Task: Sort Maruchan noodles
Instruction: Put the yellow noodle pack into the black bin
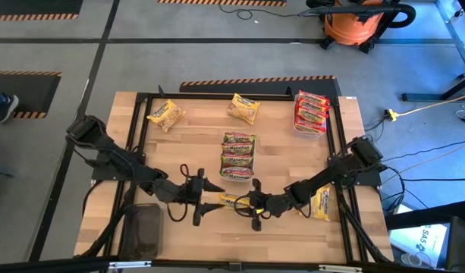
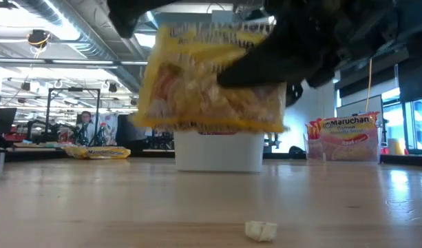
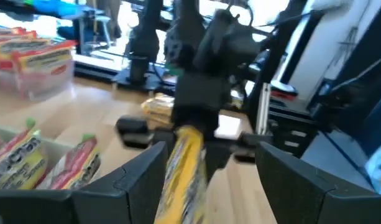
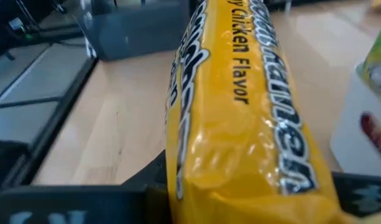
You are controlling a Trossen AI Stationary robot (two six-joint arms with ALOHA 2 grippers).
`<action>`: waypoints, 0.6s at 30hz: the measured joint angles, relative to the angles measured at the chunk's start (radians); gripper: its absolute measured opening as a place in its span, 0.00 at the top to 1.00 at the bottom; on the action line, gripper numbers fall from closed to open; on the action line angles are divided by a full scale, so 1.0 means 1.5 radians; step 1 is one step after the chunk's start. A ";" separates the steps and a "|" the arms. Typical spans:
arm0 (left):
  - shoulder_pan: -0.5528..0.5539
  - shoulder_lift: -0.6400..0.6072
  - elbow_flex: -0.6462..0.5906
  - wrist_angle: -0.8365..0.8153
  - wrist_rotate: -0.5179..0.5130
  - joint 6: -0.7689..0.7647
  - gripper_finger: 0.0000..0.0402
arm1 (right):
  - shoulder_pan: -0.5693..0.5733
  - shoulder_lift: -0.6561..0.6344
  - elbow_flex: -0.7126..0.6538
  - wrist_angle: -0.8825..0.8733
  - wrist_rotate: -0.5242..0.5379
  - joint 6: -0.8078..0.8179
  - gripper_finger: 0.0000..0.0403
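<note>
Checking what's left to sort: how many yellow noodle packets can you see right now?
4. Two loose yellow packets at the far edge, one held between the hands near the front, and one near the right edge. Others may be hidden.

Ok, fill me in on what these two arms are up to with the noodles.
The right gripper holds a yellow packet off the table near the front middle, and the left gripper sits open around its other end. Green packets fill the centre tray, red packets the far right one. Other yellow packets lie loose on the table.
</note>
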 joint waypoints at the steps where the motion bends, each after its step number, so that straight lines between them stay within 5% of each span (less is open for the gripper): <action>1: 0.004 0.000 0.017 -0.031 0.014 0.001 0.41 | 0.000 0.007 0.000 0.000 0.000 0.006 0.74; 12: 0.073 0.100 0.270 -0.490 0.172 -0.018 0.41 | -0.010 0.036 0.042 -0.024 -0.028 0.003 0.74; 18: 0.107 0.123 0.309 -0.576 0.226 -0.018 0.41 | -0.009 0.036 0.043 -0.026 -0.028 0.000 0.74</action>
